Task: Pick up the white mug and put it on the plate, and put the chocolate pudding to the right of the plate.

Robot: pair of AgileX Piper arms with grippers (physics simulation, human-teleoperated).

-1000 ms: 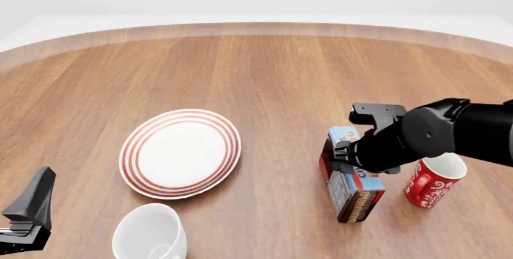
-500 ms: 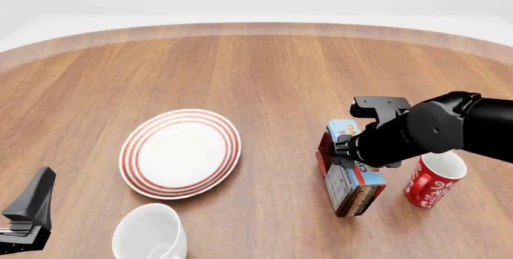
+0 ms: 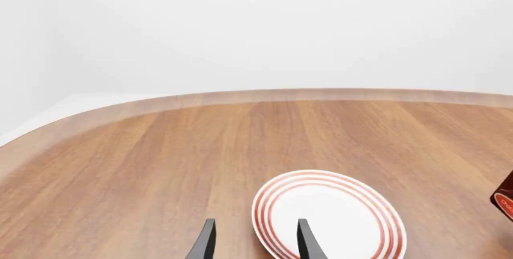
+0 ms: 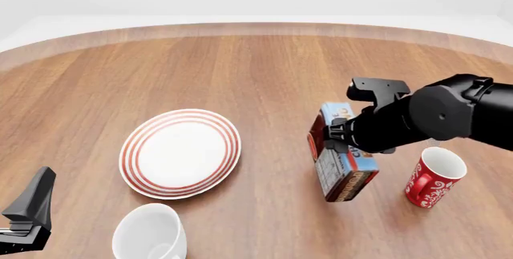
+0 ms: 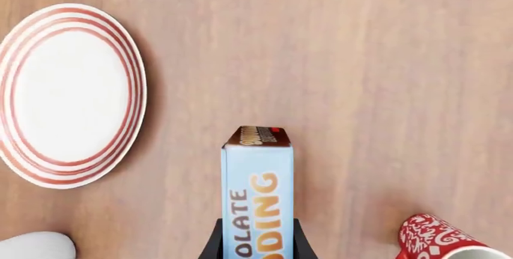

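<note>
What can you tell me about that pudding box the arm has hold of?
The pudding box is a slim rectangular carton with a light blue face, orange lettering and dark brown and red sides. The right gripper is shut on it, one finger on each side. It appears lifted off the table, tilted, between the plate and the red mug, touching neither. The arm hides part of its face in the front view.

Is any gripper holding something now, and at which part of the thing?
The right gripper holds the pudding box by its two long sides, near one end. The left gripper is open and holds nothing.
</note>
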